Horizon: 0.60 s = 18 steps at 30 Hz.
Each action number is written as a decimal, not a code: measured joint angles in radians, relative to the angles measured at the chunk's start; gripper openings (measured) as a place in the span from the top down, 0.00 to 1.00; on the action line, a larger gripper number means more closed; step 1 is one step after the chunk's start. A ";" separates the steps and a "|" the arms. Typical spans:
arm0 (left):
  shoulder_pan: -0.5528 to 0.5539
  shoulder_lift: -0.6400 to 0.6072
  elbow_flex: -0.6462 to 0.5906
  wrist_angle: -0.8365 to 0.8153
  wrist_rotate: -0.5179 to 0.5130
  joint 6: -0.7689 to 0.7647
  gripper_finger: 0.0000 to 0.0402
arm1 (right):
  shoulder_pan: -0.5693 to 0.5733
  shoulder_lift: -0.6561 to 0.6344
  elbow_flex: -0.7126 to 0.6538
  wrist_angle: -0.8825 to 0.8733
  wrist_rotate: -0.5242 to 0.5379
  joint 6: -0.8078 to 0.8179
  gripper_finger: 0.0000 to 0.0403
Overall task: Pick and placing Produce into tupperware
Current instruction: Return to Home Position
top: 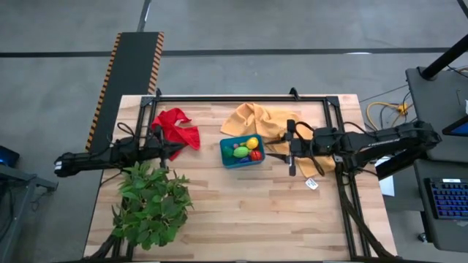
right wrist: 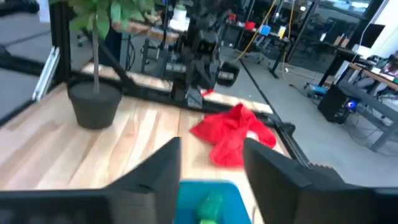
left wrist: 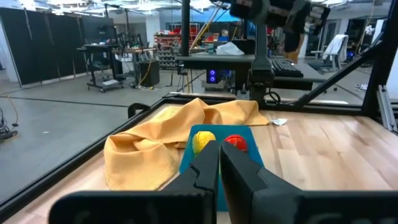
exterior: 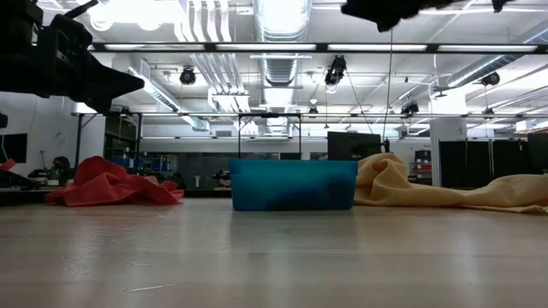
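Container: small rectangular teal-blue plastic tupperware (top: 225, 150), mid-table, upright, between two cloths.
Contents: toy produce inside: a yellow piece (top: 252, 142), a light green one (top: 240, 152) and a red one (top: 256, 155). Others show too, one of them dark green.
Right gripper (right wrist: 211, 147): fingers spread, empty, raised just beside the container's right wall, over the edge of the crumpled mustard-yellow cloth (top: 256, 118).
Left gripper (left wrist: 219, 152): fingers pressed together, nothing between them, raised by the crumpled red cloth (top: 177, 126).
Step in hand: return to rest, by my reading. Lift first, then draw back, so the right fingers clear wall and cloth.
Surroundings: leafy green plant (top: 150, 204) on the front-left of the pale wooden table (top: 241, 212).
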 joint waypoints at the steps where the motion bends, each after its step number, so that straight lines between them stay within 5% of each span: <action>1: 0.000 0.002 0.000 0.000 -0.002 0.000 1.00 | 0.000 -0.016 -0.022 -0.003 0.000 -0.007 0.61; 7: 0.000 0.015 0.000 -0.001 -0.017 0.000 1.00 | 0.000 -0.149 -0.151 0.000 0.003 0.003 0.94; 13: 0.000 0.012 0.000 0.000 -0.033 0.004 1.00 | 0.000 -0.370 -0.326 0.017 0.009 0.038 0.98; 18: 0.000 0.012 -0.001 0.002 -0.034 0.010 1.00 | -0.008 -0.482 -0.508 0.203 0.003 0.063 0.98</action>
